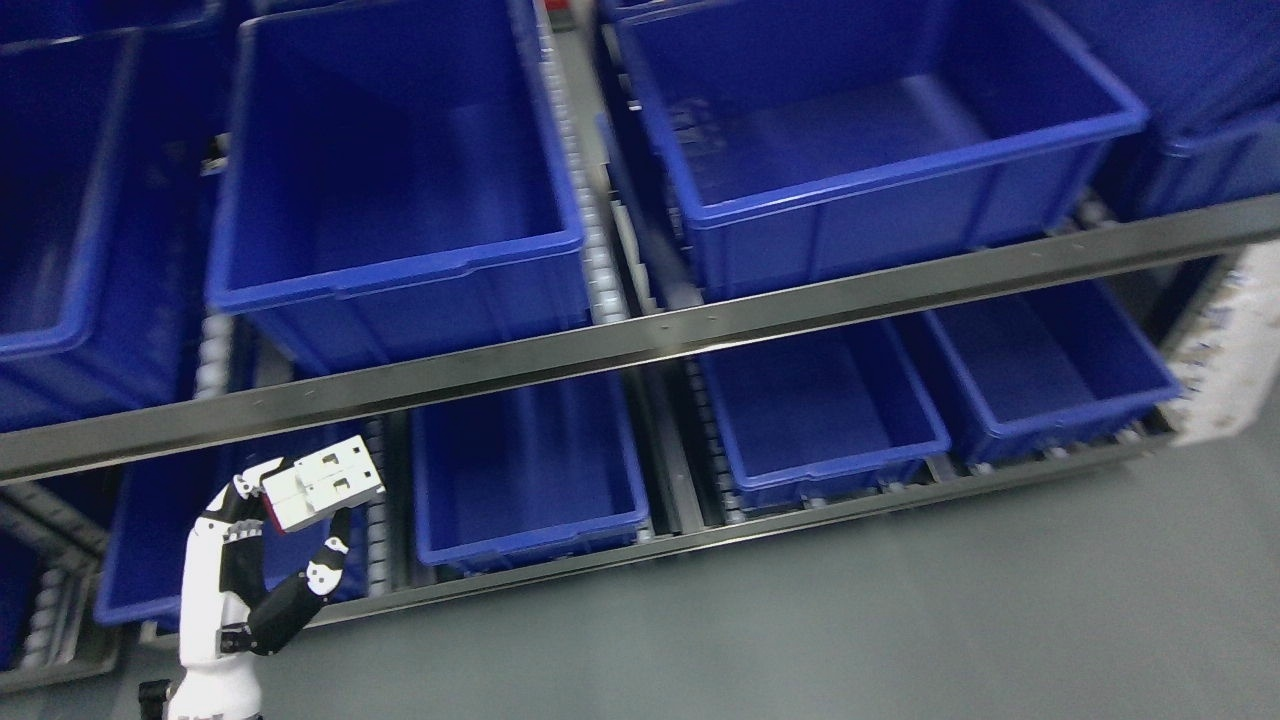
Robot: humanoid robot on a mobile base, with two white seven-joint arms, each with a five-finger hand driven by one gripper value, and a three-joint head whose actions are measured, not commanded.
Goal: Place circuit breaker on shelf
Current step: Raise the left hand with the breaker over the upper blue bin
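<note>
My left hand rises from the lower left, white and black, with its fingers shut on a white circuit breaker. The breaker is a boxy white block with a dark red side, held tilted in front of the lower shelf level, just below the metal shelf rail. It hangs over a blue bin at the lower left. The right hand does not show.
A two-level metal rack holds several open blue bins: large ones on top, smaller ones below. Roller tracks run between bins. Grey floor lies in front. A white printed carton stands at the right.
</note>
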